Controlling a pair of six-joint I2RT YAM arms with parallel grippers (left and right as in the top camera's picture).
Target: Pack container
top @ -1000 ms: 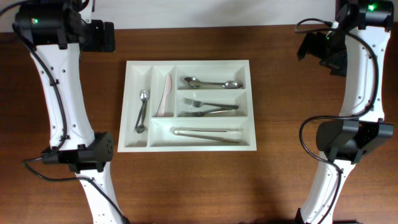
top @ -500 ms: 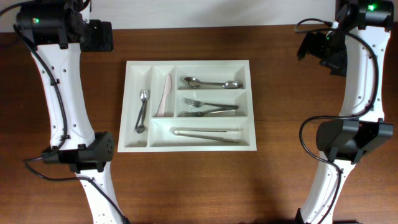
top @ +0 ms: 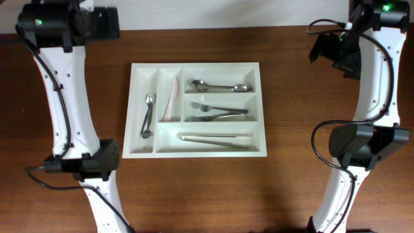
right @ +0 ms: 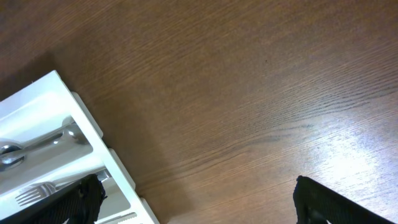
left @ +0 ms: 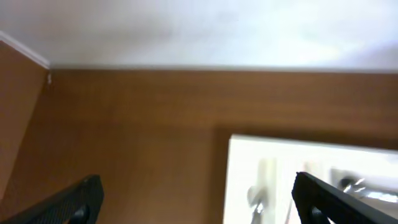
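Brown wooden surface point(top: 291, 188). Your left hand point(left: 196, 198), far-left corner: released, empty. The container point(top: 194, 65) sits centre, cutlery point(top: 220, 111) in all five compartments. Your right hand point(right: 199, 200), far right: released, empty. Packing looks done; next, verify and park.

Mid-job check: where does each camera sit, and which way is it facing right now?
Overhead: fixed above, facing straight down on the container and table; left arm and right arm show at the sides.
Left wrist: by the table's far-left corner, facing obliquely across wood to a container corner; left pincer fingertips apart at the bottom.
Right wrist: right of the container, facing down at wood, container edge at left; right pincer fingertips apart at the bottom.
Shared: all three show the container with cutlery inside.
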